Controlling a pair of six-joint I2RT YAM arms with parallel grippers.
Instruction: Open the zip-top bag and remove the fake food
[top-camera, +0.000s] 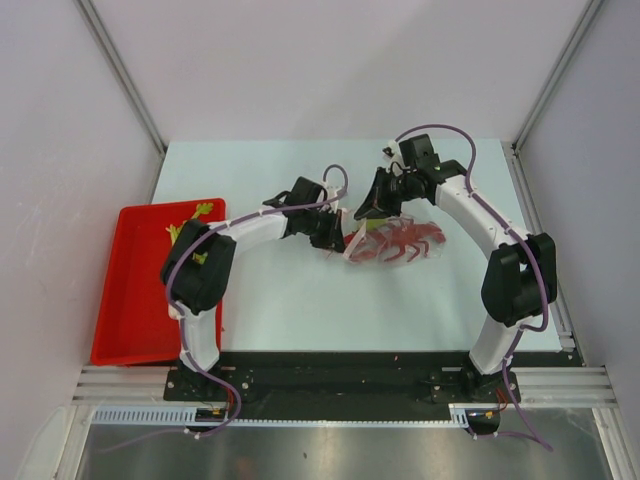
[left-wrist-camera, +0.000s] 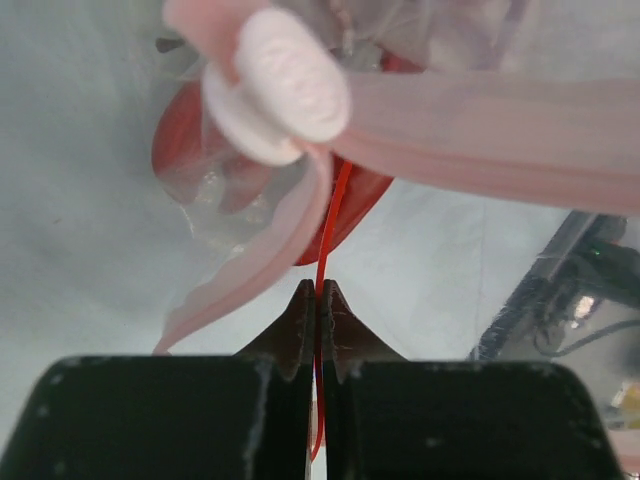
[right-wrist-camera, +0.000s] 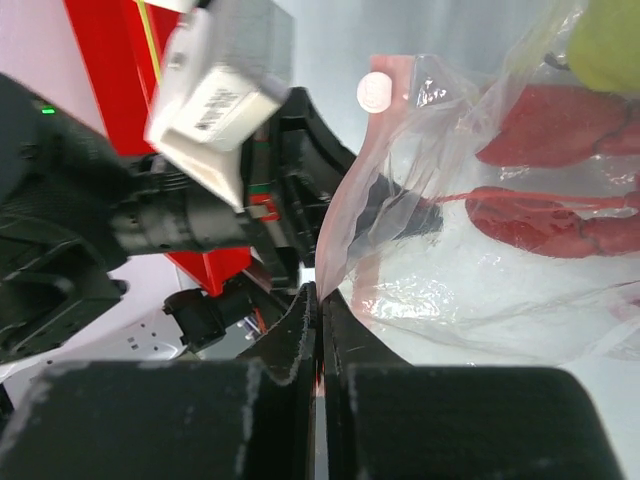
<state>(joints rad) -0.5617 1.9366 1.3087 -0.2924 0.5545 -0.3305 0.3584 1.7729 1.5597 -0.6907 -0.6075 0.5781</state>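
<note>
The left pincer (left-wrist-camera: 317, 296) is clenching fully shut on a thin red feeler of the lobster, its 2 fingers (left-wrist-camera: 295, 322) pressing together with only that feeler between them. The right pincer (right-wrist-camera: 318, 296) is clamping just as tightly, gripping the bag's pink mouth edge where the clear plastic is running down between its fingers. The bag is sitting near the middle of the counter (top-camera: 300, 300), a little toward the far edge. Both pincers are meeting at its left end, the right one on the far side and the left one on the near side.

The top view is showing the red tray (top-camera: 130, 300) lying along the counter's left edge toward the near left corner, with green leafy pieces (top-camera: 198, 213) in its far end. It is also showing the red lobster (top-camera: 405, 240) lying inside the bag.

The left wrist view is showing the pink zip strip (left-wrist-camera: 480, 130) stretching across the top, carrying a round white tab (left-wrist-camera: 285, 85), both blurred.

The right wrist view is adding a yellow-green pear (right-wrist-camera: 605, 40) at its upper right, apparently behind the plastic above the lobster.
</note>
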